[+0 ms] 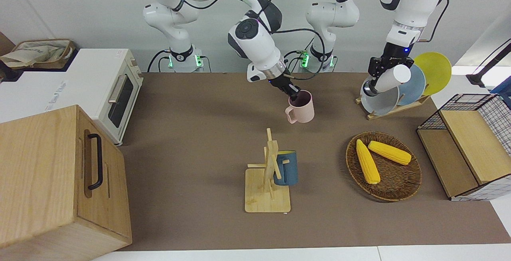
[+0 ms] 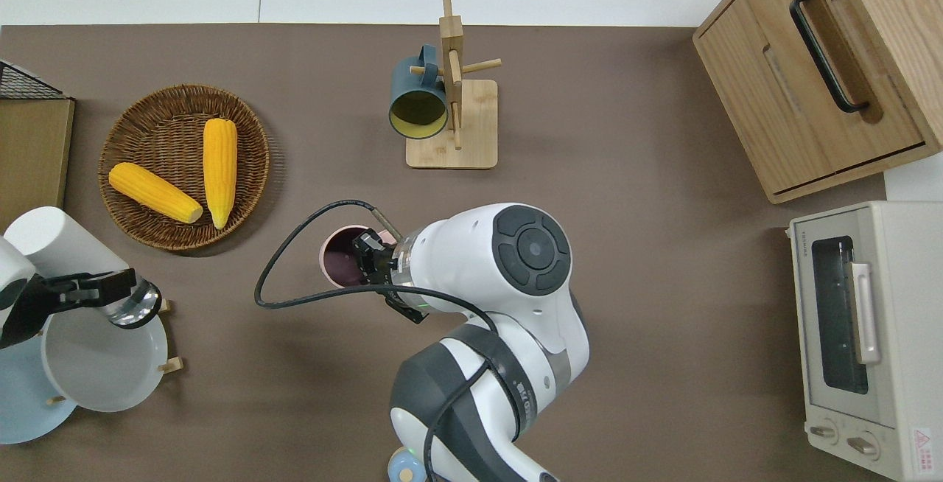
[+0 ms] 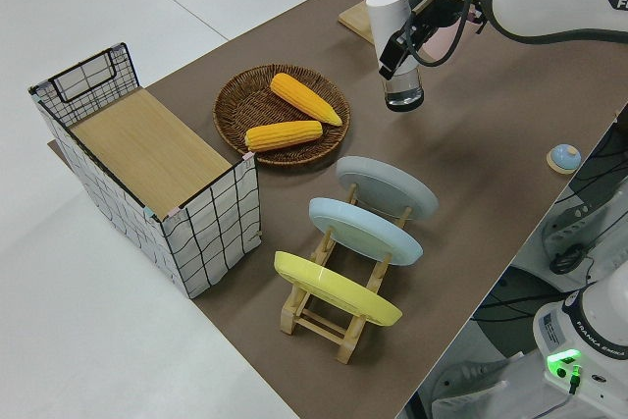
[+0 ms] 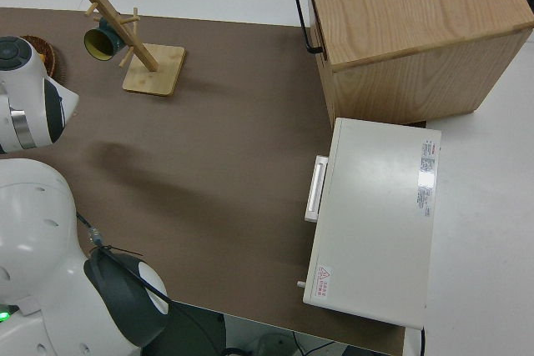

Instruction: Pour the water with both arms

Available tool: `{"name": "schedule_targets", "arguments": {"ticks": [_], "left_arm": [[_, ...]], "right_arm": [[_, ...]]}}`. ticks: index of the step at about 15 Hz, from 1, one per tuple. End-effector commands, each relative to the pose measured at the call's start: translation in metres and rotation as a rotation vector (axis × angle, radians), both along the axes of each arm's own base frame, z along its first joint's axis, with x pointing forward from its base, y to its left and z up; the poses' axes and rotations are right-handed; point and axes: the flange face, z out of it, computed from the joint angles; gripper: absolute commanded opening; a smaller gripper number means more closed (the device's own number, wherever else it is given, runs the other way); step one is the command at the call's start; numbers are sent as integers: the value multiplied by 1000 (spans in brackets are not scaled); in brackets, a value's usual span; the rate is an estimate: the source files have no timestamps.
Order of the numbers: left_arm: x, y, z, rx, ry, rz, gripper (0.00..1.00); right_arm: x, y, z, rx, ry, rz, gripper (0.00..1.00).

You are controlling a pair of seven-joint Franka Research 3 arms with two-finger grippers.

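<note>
Tabletop (image 2: 648,135) of matte brown covering is recorded, with items listed from the robots' edge outward.

Nearest the robots, a small pale blue round lid with a light knob (image 2: 405,466) is found flat on the table. Toward the left arm's end, a slatted wooden plate rack (image 3: 334,319) is seen carrying three smooth round plates on edge: a grey plate (image 3: 388,188), a pale blue plate (image 3: 365,231) and a yellow plate (image 3: 334,288).

The left gripper (image 3: 394,46) is clenched around a white cylindrical bottle with a clear glassy end (image 3: 391,17). The bottle is held tilted, clear end lowest, over the grey plate's rim.

The right gripper (image 1: 294,95) is clamped on the rim of a matte pink round mug with a loop handle (image 1: 303,112); one finger is seen inside its dark interior. The mug is held upright over bare table near the middle, well apart from the bottle.

Farther out, a round woven wicker basket (image 2: 125,117) is noted with two ribbed yellow corn cobs (image 2: 220,165) lying inside. Beside it stands a wire-mesh crate with a wooden board top (image 1: 467,149).

A bamboo mug tree on a square base (image 2: 471,135) is placed farther still, and a dark blue mug with a yellow interior (image 2: 414,91) is hung from one peg.

At the right arm's end, a white boxy toaster oven (image 1: 80,81) and a light wooden cabinet with a black handle (image 1: 48,173) are recorded.
</note>
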Motion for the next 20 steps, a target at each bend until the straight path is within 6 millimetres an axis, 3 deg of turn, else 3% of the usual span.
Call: {"name": "schedule_targets", "arguments": {"ticks": [1, 4, 12, 17, 20], "left_arm": [[-17, -14, 0, 6, -25, -32, 0], [-17, -22, -4, -12, -20, -54, 0], [-14, -11, -18, -6, 0, -51, 0], [-14, -10, -25, -2, 15, -54, 0], [-12, -11, -29, -1, 22, -53, 0]], "right_arm": [[5, 31, -20, 30, 24, -38, 0], [11, 44, -38, 1, 31, -54, 0], [7, 89, -84, -29, 73, -54, 0], [7, 106, -98, -38, 76, -66, 0], [10, 105, -98, -38, 73, -71, 39]]}}
